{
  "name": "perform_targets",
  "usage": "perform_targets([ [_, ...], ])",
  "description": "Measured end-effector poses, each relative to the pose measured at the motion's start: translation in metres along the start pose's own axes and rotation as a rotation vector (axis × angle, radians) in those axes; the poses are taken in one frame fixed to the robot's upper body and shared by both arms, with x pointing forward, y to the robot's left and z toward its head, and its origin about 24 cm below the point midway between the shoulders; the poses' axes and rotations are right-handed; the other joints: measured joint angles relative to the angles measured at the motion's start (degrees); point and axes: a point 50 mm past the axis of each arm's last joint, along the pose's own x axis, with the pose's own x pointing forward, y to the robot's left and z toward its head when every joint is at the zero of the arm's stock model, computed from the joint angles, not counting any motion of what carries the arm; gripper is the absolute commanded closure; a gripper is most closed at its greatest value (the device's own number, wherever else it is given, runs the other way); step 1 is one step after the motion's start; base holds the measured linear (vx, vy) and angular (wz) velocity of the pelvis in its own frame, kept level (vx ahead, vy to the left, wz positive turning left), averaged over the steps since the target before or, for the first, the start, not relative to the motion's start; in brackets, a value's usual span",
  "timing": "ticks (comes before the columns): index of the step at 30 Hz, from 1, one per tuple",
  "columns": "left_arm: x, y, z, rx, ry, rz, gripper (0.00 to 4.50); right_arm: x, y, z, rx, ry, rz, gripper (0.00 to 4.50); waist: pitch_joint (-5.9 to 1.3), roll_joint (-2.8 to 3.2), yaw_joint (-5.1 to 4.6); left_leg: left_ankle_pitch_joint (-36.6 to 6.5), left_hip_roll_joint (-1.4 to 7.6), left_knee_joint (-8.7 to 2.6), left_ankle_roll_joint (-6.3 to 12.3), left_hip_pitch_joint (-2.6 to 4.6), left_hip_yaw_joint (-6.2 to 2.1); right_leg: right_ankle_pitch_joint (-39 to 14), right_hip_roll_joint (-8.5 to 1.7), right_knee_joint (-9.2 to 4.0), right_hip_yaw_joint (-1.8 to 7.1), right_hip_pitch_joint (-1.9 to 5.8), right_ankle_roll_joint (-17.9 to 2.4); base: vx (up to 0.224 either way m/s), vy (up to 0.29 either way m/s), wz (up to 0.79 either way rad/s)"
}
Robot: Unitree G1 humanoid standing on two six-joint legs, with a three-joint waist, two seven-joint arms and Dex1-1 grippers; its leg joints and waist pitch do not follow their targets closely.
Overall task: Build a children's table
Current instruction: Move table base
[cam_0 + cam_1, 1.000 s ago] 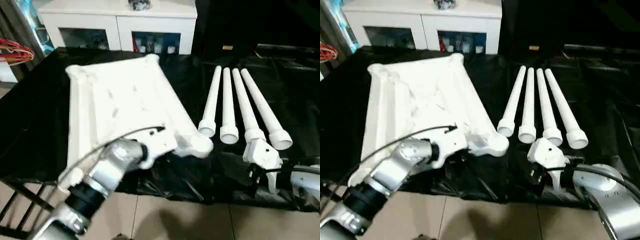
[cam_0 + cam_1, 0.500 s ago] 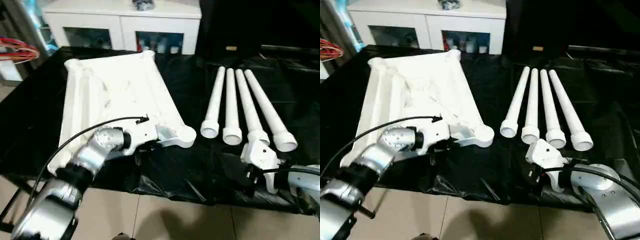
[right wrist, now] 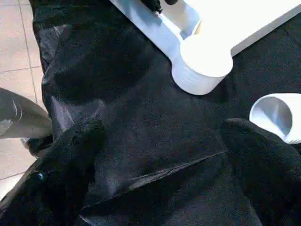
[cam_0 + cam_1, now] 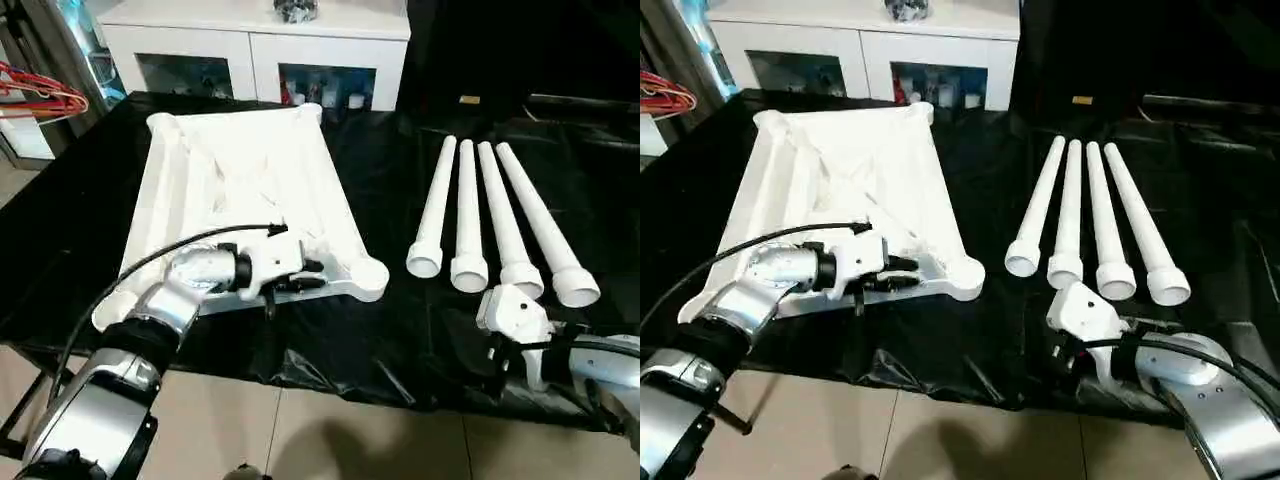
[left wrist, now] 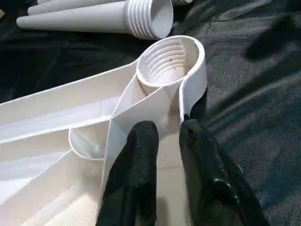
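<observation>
Since a second ago the top (image 4: 240, 190) has turned and slid a little to the left and away from us, and still lies flat, underside up, on the black-covered desk (image 4: 400, 330). Our left hand (image 5: 164, 146) has drawn back toward the near edge of the top and its grip has loosened: the two black fingers (image 5: 141, 155) stand a little apart astride the rim wall just behind the threaded corner socket (image 5: 171, 59), and we cannot tell whether they still pinch it. Our right hand (image 3: 160, 155) has not shifted; it hovers over the desk just to the right of that socket, its fingers spread wide with nothing between them. The four legs (image 4: 490, 215) lie side by side to the right of the top, wide threaded ends toward us, well apart from it. A white cabinet (image 4: 260, 50) stands behind the top.
</observation>
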Motion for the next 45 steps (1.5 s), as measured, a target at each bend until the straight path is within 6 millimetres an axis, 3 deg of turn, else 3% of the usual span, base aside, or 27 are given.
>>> perform_targets([
  [3, -0.001, -0.001, 0.001, -0.023, -0.014, 0.017, 3.45, 0.0, 0.0, 0.001, 0.008, -0.006, -0.006, 0.0, 0.0, 0.0, 0.0, 0.0, 0.0, -0.01, 0.0, -0.03, -0.01, 0.0, 0.0, -0.01, 0.0, -0.03, 0.0, 0.0, 0.0, 0.0],
  [8, -0.016, -0.016, 0.028, -0.284, -0.256, 0.255, 3.45, -0.012, 0.005, 0.009, 0.129, -0.116, -0.146, 0.0, 0.0, 0.01, -0.12, -0.07, 0.03, -0.01, 0.11, -0.08, 0.01, -0.11, -0.01, -0.02, -0.06, -0.05, -0.06, 0.0, 0.0, 0.0],
  [12, -0.016, -0.012, 0.04, -0.388, -0.328, 0.638, 3.11, -0.007, -0.002, 0.019, 0.226, -0.217, -0.425, 0.0, -0.07, 0.12, -0.5, -0.08, 0.0, 0.01, 0.08, 0.1, 0.06, -0.09, 0.01, -0.04, -0.07, 0.13, 0.07, 0.0, 0.0, 0.0],
  [16, -0.019, -0.022, 0.036, -0.473, -0.325, 0.765, 2.78, -0.006, -0.006, 0.016, 0.326, -0.242, -0.582, 0.0, 0.0, -0.03, -0.93, -0.08, 0.0, -0.07, 0.08, 0.08, -0.08, -0.14, 0.04, -0.08, -0.05, 0.06, 0.39, 0.0, 0.0, 0.0],
  [22, -0.025, -0.037, 0.052, -0.513, -0.32, 0.789, 2.32, 0.003, -0.008, 0.018, 0.433, -0.272, -0.688, 0.0, -0.04, -0.38, -2.14, -0.08, -0.02, -0.14, 0.08, -0.01, -0.14, -0.02, 0.04, -0.2, -0.02, -0.06, 0.59, 0.0, 0.0, 0.0],
  [24, -0.021, -0.044, 0.054, -0.529, -0.29, 0.775, 2.25, 0.007, -0.009, 0.018, 0.464, -0.264, -0.706, 0.0, -0.02, -0.48, -2.1, -0.08, -0.03, -0.14, 0.07, -0.09, -0.17, -0.02, 0.04, -0.24, -0.05, -0.13, 0.6, 0.0, 0.0, 0.0],
  [31, -0.035, -0.045, 0.036, -0.56, -0.175, 0.922, 2.16, 0.023, -0.003, 0.01, 0.501, -0.191, -0.689, 0.0, -0.09, -0.33, -1.7, -0.08, -0.03, -0.22, 0.06, -0.21, -0.17, -0.02, 0.06, -0.38, -0.03, -0.21, 0.75, 0.0, 0.0, 0.0],
  [37, -0.045, -0.051, 0.036, -0.546, -0.091, 1.007, 2.16, 0.028, -0.007, 0.012, 0.472, -0.179, -0.636, 0.0, -0.04, -0.49, -1.23, -0.08, -0.05, -0.21, 0.06, -0.23, -0.1, -0.1, 0.02, -0.46, 0.03, -0.18, 0.86, 0.0, 0.0, 0.0],
  [42, -0.041, -0.054, 0.039, -0.543, -0.074, 0.976, 2.16, 0.022, -0.014, 0.008, 0.474, -0.173, -0.655, 0.0, 0.09, -0.83, -0.07, -0.08, -0.04, -0.21, 0.06, -0.2, -0.04, -0.1, 0.03, -0.4, 0.02, -0.18, 0.88, 0.0, 0.0, 0.0],
  [44, -0.037, -0.047, 0.039, -0.523, -0.082, 0.957, 2.16, 0.016, -0.019, 0.007, 0.475, -0.175, -0.69, 0.0, 0.07, -0.61, 0.09, -0.07, -0.05, -0.17, 0.06, -0.26, -0.03, -0.04, 0.04, -0.44, 0.03, -0.16, 0.93, 0.0, 0.0, 0.0],
  [45, -0.035, -0.042, 0.039, -0.509, -0.088, 0.951, 2.16, 0.013, -0.02, 0.007, 0.472, -0.172, -0.708, 0.0, -0.06, -0.18, -0.04, -0.07, -0.1, -0.15, 0.06, -0.24, -0.05, 0.03, 0.02, -0.49, 0.13, -0.14, 1.03, 0.0, 0.0, 0.0],
])
